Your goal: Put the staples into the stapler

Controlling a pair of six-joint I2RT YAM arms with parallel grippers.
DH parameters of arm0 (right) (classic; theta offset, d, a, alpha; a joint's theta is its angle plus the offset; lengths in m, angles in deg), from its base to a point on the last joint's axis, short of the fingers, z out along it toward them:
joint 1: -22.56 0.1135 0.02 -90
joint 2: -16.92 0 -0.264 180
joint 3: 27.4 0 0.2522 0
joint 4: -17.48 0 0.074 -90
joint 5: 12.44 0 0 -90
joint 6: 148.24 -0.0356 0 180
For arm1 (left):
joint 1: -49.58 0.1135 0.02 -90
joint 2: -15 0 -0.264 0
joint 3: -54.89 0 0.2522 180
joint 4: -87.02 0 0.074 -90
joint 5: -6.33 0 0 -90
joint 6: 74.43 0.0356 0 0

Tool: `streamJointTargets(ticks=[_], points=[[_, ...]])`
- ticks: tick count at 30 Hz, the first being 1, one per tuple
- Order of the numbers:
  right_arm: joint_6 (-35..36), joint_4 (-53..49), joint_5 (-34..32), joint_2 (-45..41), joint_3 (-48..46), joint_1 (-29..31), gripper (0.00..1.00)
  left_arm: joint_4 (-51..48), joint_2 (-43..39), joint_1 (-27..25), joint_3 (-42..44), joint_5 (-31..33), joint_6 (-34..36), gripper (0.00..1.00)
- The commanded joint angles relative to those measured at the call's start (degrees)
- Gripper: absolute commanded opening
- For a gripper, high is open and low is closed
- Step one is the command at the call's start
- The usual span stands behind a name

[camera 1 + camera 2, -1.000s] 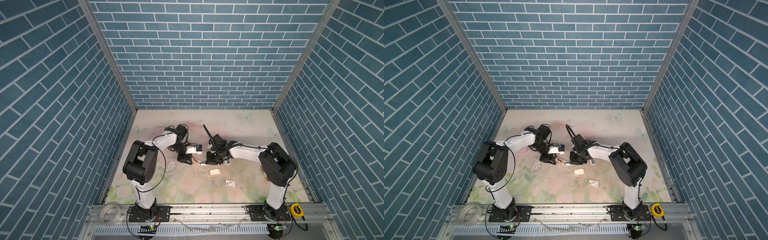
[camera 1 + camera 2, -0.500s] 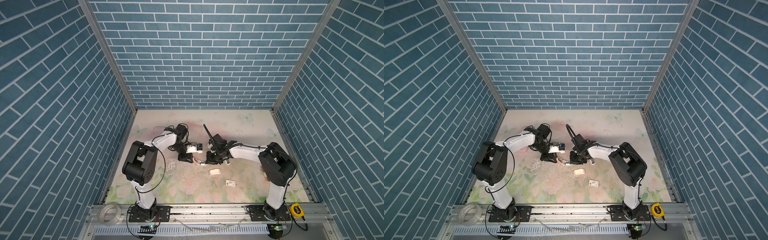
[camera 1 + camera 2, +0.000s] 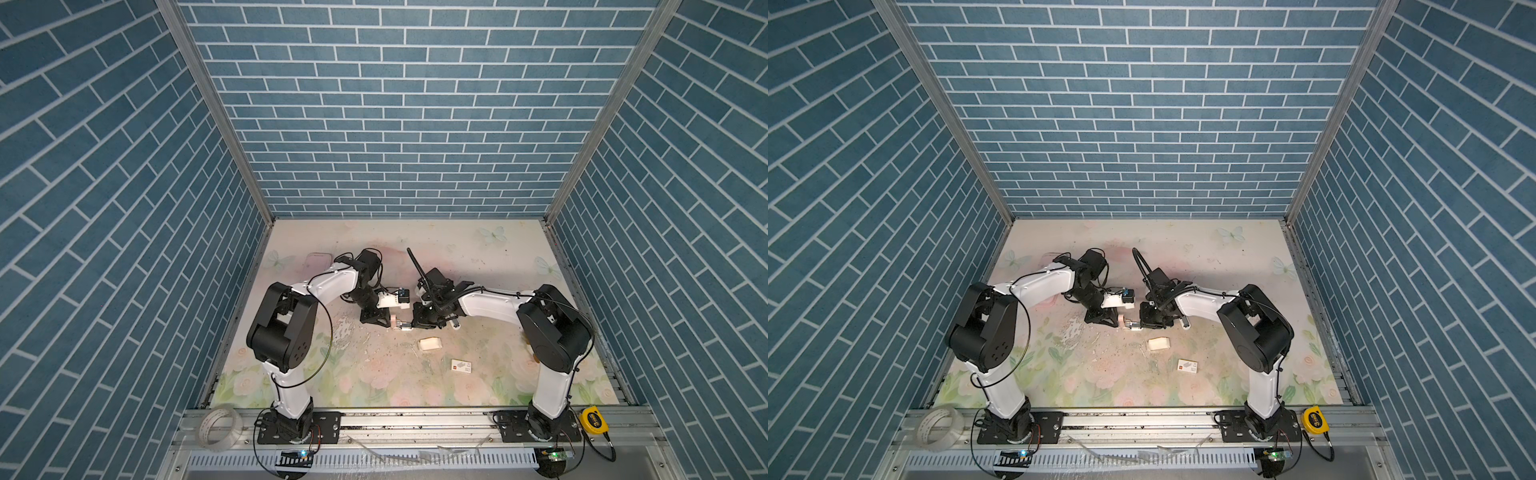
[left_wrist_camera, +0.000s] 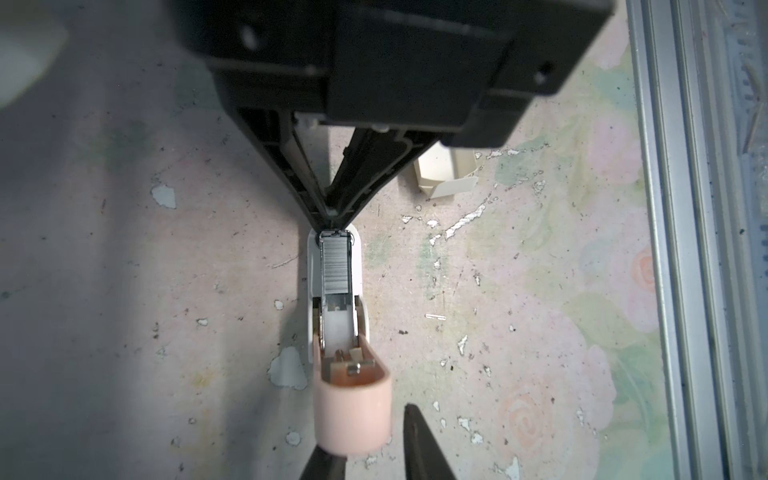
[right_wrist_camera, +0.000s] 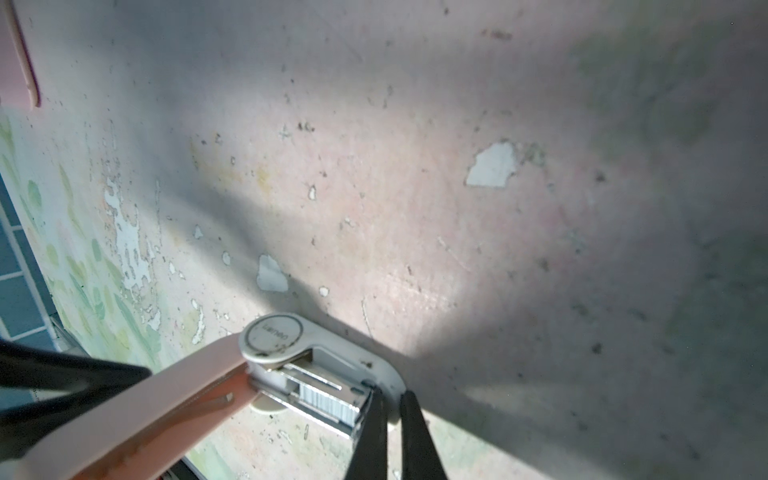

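Right gripper (image 4: 332, 224) tips pinched nearly together, touching end of staples (image 4: 336, 262) seated in open stapler (image 4: 353, 409)

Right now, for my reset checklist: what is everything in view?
Small plastic stapler: one, white base, pink lid open, middle of floral mat.
Grey metal staple strip: one, grey, in stapler's channel.
Loose metal staple: one, silvery, beside stapler.
Small cardboard tray: one, cream-white, in front of stapler.
Flat card sleeve: one, white, red square, front-right of tray.
Flat rounded object: one, pale pink, back left.
Clear tape roll: one, transparent, front rail, left.
Plastic tape measure: one, yellow, front rail, right.
Left gripper: one, black, part open, tips by stapler's lid.
Right gripper: one, black, shut at stapler's front end.
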Motion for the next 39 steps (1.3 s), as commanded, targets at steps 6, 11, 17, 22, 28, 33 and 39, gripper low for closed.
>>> streamJointTargets(ticks=[6,11,17,22,28,33,39], points=[[-1.0,-0.2,-1.7,1.9,-1.6,-0.5,0.10,0.3,0.6,-0.9,-2.0,-1.9,-1.6,0.32],[-1.2,0.3,-1.5,1.7,-1.9,-0.6,0.10,0.3,0.6,-1.4,-2.0,-1.5,-1.5,0.35],[-1.5,0.9,-1.3,1.8,-2.3,-0.6,0.10,1.3,0.9,-2.3,-2.1,0.0,-2.3,0.41],[-1.6,1.4,-1.2,2.0,-2.4,-0.6,0.10,3.6,1.1,-3.2,-1.9,2.1,-4.0,0.40],[-1.4,1.2,-1.1,2.1,-2.1,-0.8,0.10,3.3,-0.1,-3.2,-1.0,2.5,-3.2,0.41],[-1.3,1.3,-0.7,2.6,-1.8,-0.9,0.09,3.7,-2.5,-2.4,1.3,2.9,-2.2,0.43],[-1.2,1.4,-0.5,2.8,-1.7,-0.9,0.09,2.4,-3.9,0.4,0.8,0.3,-2.0,0.46]])
